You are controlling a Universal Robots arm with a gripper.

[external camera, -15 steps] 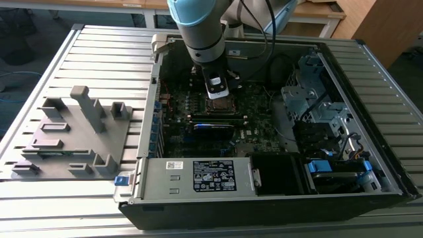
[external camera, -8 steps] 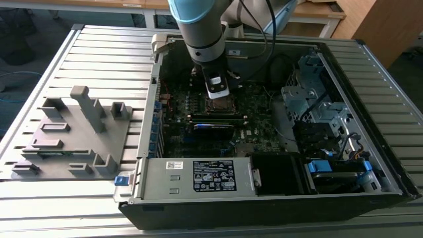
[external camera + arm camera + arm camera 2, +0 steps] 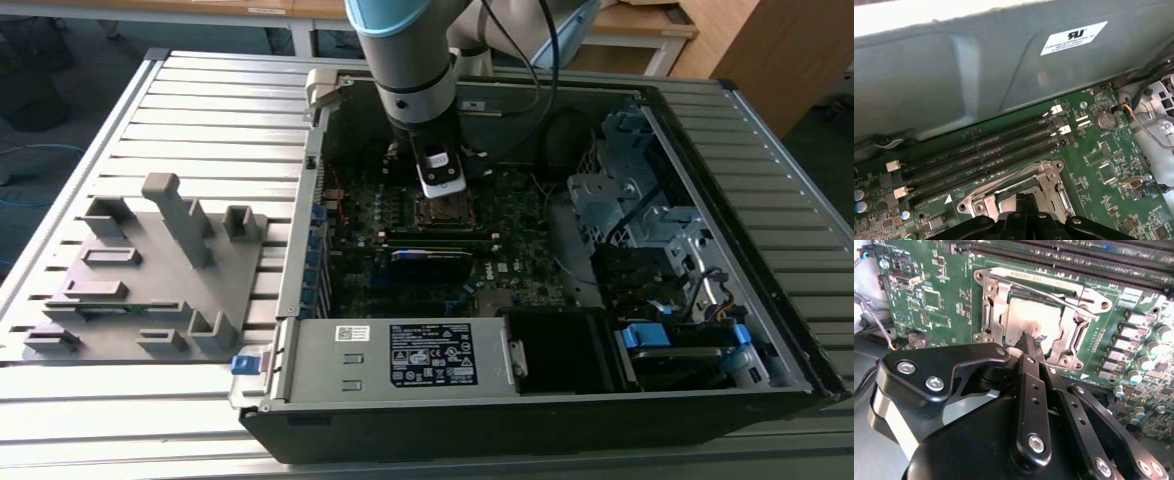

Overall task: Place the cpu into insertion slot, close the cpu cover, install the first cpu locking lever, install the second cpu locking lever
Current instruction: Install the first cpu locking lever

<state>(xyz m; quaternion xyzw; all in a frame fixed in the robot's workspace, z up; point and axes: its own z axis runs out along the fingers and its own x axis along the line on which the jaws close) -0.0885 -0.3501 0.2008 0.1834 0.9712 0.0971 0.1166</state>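
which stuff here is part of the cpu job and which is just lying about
Part of the job:
- cpu, seated in the insertion slot
- cpu cover, down over it
- hand, fingertips at the cpu

Lying about:
- grey fixture plate
- memory slots
- coin battery

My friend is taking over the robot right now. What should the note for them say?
Gripper: fingers together, holding nothing, tips right at the socket's edge.
CPU: lying flat in the insertion slot.
CPU cover: down over the chip, framing it.
Levers: one thin wire lever crosses the cover; I cannot tell if either is hooked.
Done: chip placed, cover closed.
Left: the two locking levers, it seems.
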